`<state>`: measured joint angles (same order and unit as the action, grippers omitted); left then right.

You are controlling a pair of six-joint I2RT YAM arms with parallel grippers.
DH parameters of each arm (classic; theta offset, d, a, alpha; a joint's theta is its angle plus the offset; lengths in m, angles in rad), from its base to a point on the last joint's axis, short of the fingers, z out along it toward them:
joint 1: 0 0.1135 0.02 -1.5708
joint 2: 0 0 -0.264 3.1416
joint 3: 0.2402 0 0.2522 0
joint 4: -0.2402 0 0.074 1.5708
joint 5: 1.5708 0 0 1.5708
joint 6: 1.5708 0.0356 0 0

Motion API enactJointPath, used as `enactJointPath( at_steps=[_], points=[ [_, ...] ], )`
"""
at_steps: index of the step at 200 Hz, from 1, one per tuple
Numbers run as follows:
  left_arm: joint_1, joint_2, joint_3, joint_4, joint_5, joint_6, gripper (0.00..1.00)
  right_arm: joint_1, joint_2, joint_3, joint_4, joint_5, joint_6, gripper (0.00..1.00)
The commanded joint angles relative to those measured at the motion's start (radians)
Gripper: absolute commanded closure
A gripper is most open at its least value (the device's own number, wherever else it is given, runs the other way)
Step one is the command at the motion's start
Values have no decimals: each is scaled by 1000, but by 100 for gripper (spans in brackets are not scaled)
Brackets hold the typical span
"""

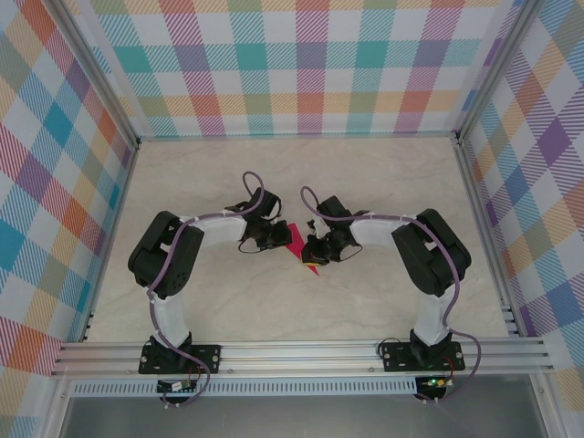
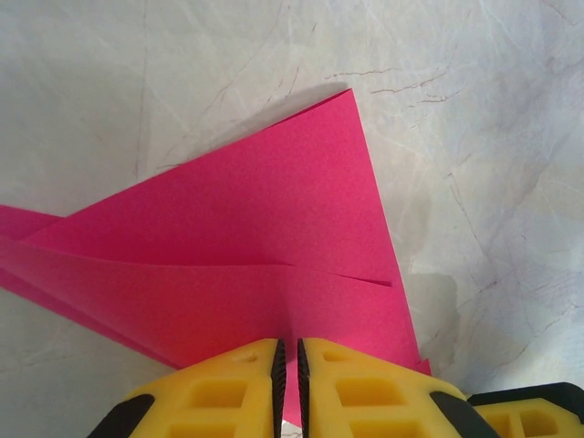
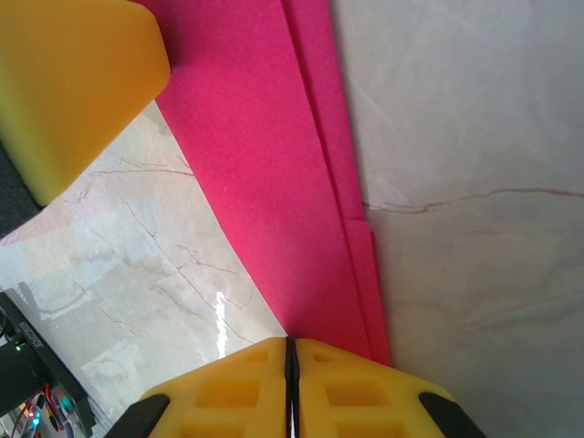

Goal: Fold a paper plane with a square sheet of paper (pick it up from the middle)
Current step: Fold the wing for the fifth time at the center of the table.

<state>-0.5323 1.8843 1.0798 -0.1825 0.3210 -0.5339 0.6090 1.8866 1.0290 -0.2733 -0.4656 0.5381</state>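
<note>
Two arms bend inward over the pale marble table [image 1: 301, 173], the left arm [image 1: 169, 260] and the right arm [image 1: 429, 255] meeting near its middle; between their wrists lies the paper [image 1: 297, 237], magenta and already folded into layers, with a point showing toward the near side just under the right wrist.

From the left wrist we see the paper [image 2: 274, 219] as a broad triangle of stacked flaps, its far corner up and to the right, its creases running off to the left; it lies on the table and reaches under the fingers. The left gripper [image 2: 288, 351] has its yellow jaws drawn to a narrow slit with pink showing through it; we cannot tell whether it pinches the sheet or only presses on it.

From the right wrist the paper [image 3: 265, 155] is a long narrow band with a doubled right edge, tapering down to the right gripper [image 3: 289, 347]; its jaws are pressed together, tips at the paper's end, and we cannot tell whether any of it is caught between them.
</note>
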Motion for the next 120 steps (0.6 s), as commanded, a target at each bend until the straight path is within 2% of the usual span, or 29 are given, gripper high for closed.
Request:
enactJointPath(
  at_steps=[1,120],
  points=[
    [24,19,14,-31,-36,-6,85,-5,60,-33,-92,74,-2,90],
    [131,54,46,-68,-116,-31,86,-5,89,-32,-129,96,-4,90]
  ],
)
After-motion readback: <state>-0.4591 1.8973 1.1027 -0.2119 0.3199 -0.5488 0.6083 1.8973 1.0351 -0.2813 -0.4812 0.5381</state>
